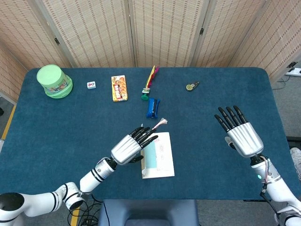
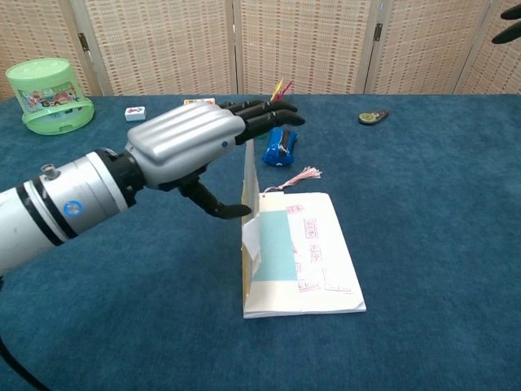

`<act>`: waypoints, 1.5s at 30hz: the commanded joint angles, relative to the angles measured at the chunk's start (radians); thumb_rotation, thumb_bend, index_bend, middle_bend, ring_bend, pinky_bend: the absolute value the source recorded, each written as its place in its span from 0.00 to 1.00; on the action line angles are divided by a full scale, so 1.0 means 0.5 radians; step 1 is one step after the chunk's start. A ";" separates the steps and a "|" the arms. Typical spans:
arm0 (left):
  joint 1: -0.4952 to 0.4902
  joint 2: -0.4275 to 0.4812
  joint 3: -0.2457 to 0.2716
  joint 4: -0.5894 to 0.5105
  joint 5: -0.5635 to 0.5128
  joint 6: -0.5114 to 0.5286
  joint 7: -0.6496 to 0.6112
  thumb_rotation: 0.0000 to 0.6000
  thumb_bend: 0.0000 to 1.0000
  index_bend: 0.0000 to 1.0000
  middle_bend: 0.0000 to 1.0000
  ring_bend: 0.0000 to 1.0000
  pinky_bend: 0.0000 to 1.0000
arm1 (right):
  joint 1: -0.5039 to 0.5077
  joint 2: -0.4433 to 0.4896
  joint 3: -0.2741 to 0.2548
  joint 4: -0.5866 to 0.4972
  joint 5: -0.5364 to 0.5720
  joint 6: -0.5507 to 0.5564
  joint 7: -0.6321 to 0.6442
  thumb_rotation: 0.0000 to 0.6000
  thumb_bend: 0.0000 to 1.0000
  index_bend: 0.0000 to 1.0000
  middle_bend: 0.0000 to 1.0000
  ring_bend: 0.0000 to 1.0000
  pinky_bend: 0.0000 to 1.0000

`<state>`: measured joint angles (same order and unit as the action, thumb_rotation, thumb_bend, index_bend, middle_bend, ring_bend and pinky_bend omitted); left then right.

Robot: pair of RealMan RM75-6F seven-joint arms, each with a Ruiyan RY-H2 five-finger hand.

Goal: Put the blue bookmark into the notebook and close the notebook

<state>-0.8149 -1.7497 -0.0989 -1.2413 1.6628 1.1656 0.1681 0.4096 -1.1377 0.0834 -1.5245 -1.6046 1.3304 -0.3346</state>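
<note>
The white notebook (image 1: 160, 162) (image 2: 313, 261) lies near the table's front edge, with its cover (image 2: 249, 220) standing about upright. The blue bookmark (image 1: 151, 157) (image 2: 277, 244) lies on the open page, and its pink tassel (image 1: 160, 123) (image 2: 304, 174) trails past the top edge. My left hand (image 1: 131, 147) (image 2: 189, 143) is at the cover's left side, fingers stretched over its top edge and thumb touching it from the left. My right hand (image 1: 241, 133) hovers spread at the right, holding nothing; only its fingertips (image 2: 510, 11) show in the chest view.
A green lidded tub (image 1: 54, 81) (image 2: 47, 94) stands at the back left. Beyond the notebook lie a small tile (image 1: 91, 85) (image 2: 135, 113), an orange packet (image 1: 119, 88), a feathered toy (image 1: 149, 82), a blue object (image 1: 152, 108) (image 2: 279, 147) and a small round dark thing (image 1: 191, 86) (image 2: 373, 117).
</note>
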 commanded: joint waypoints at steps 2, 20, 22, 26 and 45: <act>-0.037 -0.077 -0.051 -0.010 -0.084 -0.076 0.060 1.00 0.25 0.00 0.04 0.07 0.17 | -0.005 -0.007 -0.001 0.001 -0.012 0.013 0.001 1.00 0.21 0.10 0.00 0.00 0.00; -0.049 -0.154 -0.041 -0.003 -0.221 -0.201 0.174 1.00 0.25 0.01 0.00 0.04 0.17 | -0.044 0.031 -0.013 -0.019 -0.005 0.017 0.007 1.00 0.21 0.10 0.00 0.00 0.00; -0.027 -0.107 -0.046 -0.039 -0.233 -0.177 0.177 1.00 0.25 0.01 0.00 0.04 0.17 | -0.048 0.038 -0.016 -0.024 0.008 0.005 0.002 1.00 0.21 0.10 0.00 0.00 0.00; 0.060 0.037 -0.056 -0.149 -0.294 -0.104 0.200 1.00 0.25 0.01 0.00 0.04 0.17 | -0.065 0.079 -0.028 -0.058 0.049 -0.031 0.000 1.00 0.21 0.10 0.00 0.00 0.00; 0.727 0.829 0.065 -0.749 -0.586 0.388 0.096 1.00 0.25 0.09 0.00 0.05 0.17 | -0.398 0.167 -0.104 -0.072 0.191 0.233 0.175 1.00 0.30 0.00 0.00 0.00 0.00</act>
<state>-0.4928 -1.3638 -0.0872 -1.5957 1.3552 1.3071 0.2465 0.2303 -1.0513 0.0386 -1.5569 -1.5123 1.4289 -0.2482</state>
